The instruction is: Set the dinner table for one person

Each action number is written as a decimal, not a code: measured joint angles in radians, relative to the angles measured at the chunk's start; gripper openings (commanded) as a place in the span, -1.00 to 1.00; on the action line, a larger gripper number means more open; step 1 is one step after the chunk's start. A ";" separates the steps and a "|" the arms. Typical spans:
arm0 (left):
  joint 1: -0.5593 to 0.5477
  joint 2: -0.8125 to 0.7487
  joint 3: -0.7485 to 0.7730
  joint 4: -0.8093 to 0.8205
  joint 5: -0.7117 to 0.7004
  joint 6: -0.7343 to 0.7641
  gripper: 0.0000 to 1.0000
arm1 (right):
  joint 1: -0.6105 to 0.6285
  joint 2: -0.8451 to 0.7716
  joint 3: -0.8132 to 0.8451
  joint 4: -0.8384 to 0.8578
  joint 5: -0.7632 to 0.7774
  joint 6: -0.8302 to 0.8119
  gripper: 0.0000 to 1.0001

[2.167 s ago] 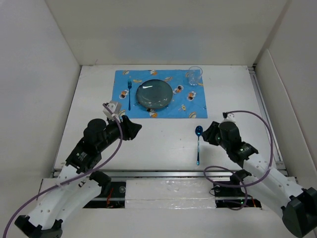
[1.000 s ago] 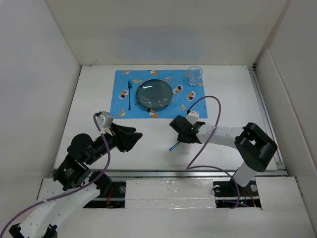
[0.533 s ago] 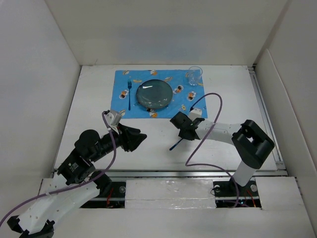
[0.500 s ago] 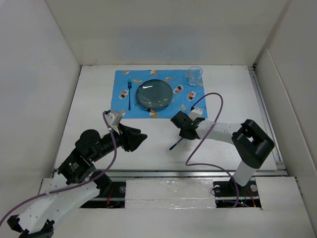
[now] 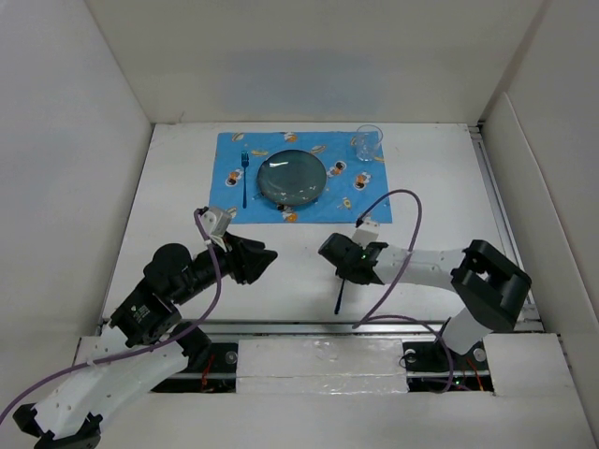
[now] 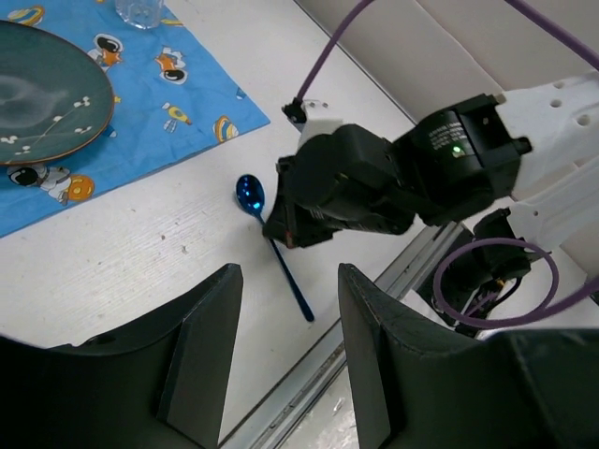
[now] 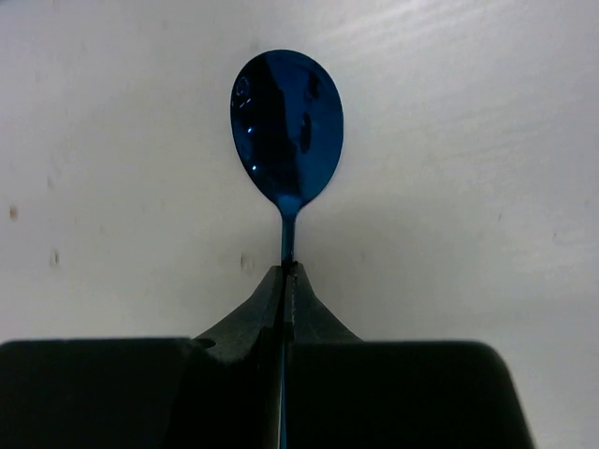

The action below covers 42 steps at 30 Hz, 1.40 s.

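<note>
One spoon (image 7: 286,122) gripped, near dinner table (image 5: 440,187) edge

I've swung the right gripper (image 7: 288,273) in from the right side to the middle. Its jaws, parted half a second ago, now pinch the neck of the spoon (image 7: 285,122). The spoon has shifted left, slanted a moment ago, handle now pointing at the near edge. The left gripper (image 5: 259,261) has pulled back slightly.
</note>
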State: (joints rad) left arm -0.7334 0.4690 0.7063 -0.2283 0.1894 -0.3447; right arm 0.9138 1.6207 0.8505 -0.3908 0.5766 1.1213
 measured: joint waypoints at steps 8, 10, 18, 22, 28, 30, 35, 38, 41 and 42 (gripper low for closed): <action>0.025 -0.001 0.000 0.000 -0.043 -0.002 -0.15 | 0.033 -0.113 0.039 -0.134 -0.008 -0.184 -1.00; 0.027 -0.007 0.000 -0.001 -0.077 -0.005 -0.14 | -0.013 -0.119 0.097 -0.120 -0.019 -0.284 -1.00; 0.028 -0.097 0.000 -0.017 -0.312 -0.047 0.11 | -0.305 0.006 0.341 0.072 -0.175 -0.636 -1.00; 0.028 -0.120 0.000 -0.023 -0.378 -0.058 0.12 | -0.408 0.210 0.553 0.116 -0.283 -0.743 -1.00; 0.028 -0.106 0.000 -0.027 -0.417 -0.064 0.12 | -0.484 0.460 0.819 0.089 -0.385 -0.828 -1.00; 0.028 -0.098 0.000 -0.030 -0.425 -0.064 0.12 | -0.492 0.493 0.861 0.077 -0.397 -0.835 -1.00; 0.028 -0.090 0.000 -0.035 -0.431 -0.065 0.12 | -0.522 0.613 1.030 0.027 -0.474 -0.842 -1.00; 0.028 -0.089 0.000 -0.036 -0.433 -0.064 0.13 | -0.529 0.650 1.085 0.008 -0.480 -0.831 -1.00; 0.028 -0.083 0.000 -0.037 -0.435 -0.065 0.13 | -0.536 0.678 1.111 -0.002 -0.480 -0.814 -1.00; 0.028 -0.081 0.000 -0.038 -0.435 -0.064 0.13 | -0.538 0.687 1.113 -0.002 -0.480 -0.806 -1.00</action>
State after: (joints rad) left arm -0.7052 0.3878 0.7063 -0.2661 -0.2451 -0.4091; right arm 0.3756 2.3074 1.9636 -0.3931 0.0967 0.3153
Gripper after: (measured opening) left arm 0.560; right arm 0.022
